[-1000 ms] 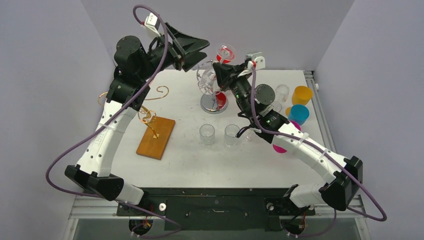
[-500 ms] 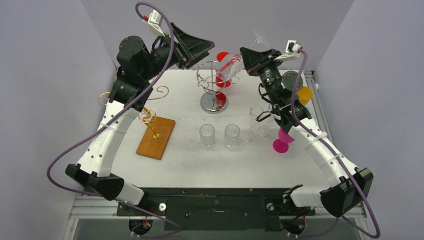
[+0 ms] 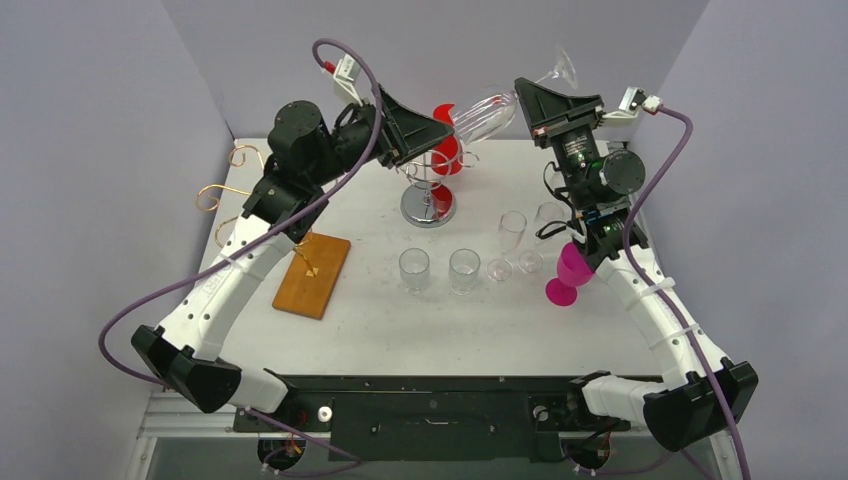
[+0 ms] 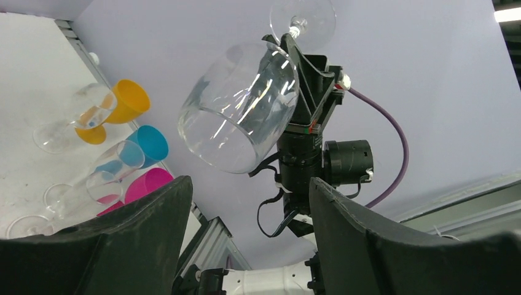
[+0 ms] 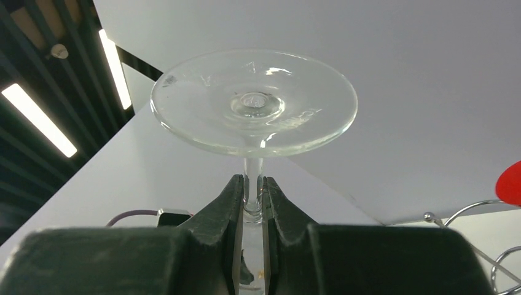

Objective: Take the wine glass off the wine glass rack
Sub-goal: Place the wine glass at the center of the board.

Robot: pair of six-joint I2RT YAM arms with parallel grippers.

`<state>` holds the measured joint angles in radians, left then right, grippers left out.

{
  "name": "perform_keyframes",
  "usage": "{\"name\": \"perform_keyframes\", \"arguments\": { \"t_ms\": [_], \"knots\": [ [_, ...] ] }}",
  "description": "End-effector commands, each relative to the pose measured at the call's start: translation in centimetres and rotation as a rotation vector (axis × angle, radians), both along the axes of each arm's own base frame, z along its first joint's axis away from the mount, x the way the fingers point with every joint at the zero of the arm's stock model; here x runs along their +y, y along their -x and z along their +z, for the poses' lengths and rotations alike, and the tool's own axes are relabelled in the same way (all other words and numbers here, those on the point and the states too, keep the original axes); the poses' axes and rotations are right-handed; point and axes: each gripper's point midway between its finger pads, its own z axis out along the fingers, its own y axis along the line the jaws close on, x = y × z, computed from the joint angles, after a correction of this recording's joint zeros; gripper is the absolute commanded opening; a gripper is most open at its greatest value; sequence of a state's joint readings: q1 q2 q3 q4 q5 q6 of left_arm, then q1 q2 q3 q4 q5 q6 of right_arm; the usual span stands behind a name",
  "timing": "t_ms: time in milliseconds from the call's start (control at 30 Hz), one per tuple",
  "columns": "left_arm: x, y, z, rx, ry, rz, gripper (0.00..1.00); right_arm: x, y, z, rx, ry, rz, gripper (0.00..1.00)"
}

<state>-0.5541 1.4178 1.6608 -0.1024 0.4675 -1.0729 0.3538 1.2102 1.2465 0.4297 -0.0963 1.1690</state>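
A clear wine glass (image 3: pixel 488 108) hangs tilted in the air above and to the right of the silver wire rack (image 3: pixel 428 207), apart from it. My right gripper (image 3: pixel 532 97) is shut on its stem, with the foot (image 3: pixel 560 70) behind the fingers. In the right wrist view the two pads pinch the stem (image 5: pixel 253 184) below the round foot (image 5: pixel 254 101). My left gripper (image 3: pixel 442 132) is open and empty, next to the rack top, near the bowl. In the left wrist view the bowl (image 4: pixel 242 114) floats above its spread fingers (image 4: pixel 153 233). Red glasses (image 3: pixel 445 152) still hang on the rack.
Two clear tumblers (image 3: pixel 414 268) (image 3: pixel 463 270) stand in front of the rack. Clear stemmed glasses (image 3: pixel 512 232) and a pink cup (image 3: pixel 570 272) stand to the right. A wooden board (image 3: pixel 312 275) with gold wire hooks lies left. Orange (image 4: pixel 126 101) and blue (image 4: pixel 150 142) cups show behind.
My right gripper has lifted the clear wine glass up and to the right, away from the rack. My left arm has swung right, toward the rack top.
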Motion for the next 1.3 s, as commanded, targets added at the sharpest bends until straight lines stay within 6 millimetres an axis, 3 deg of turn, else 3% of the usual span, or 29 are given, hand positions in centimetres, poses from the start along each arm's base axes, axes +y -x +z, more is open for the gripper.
{"name": "perform_keyframes", "arguments": {
  "t_ms": [0,133,633,1267],
  "knots": [
    [-0.5,1.4,3.4,-0.110,0.099,-0.032,0.65,-0.3,3.0,3.9,-0.119,-0.123,0.082,0.00],
    [-0.9,1.9,4.3,-0.139,0.127,-0.050,0.61,-0.3,3.0,3.7,-0.113,-0.121,0.083,0.00],
    [-3.7,1.7,4.4,-0.124,0.174,-0.099,0.49,-0.6,3.7,2.7,-0.115,-0.129,0.078,0.00],
    [-5.4,1.1,3.9,-0.112,0.182,-0.054,0.09,-1.1,5.3,0.2,-0.090,-0.061,-0.002,0.00]
  ]
}}
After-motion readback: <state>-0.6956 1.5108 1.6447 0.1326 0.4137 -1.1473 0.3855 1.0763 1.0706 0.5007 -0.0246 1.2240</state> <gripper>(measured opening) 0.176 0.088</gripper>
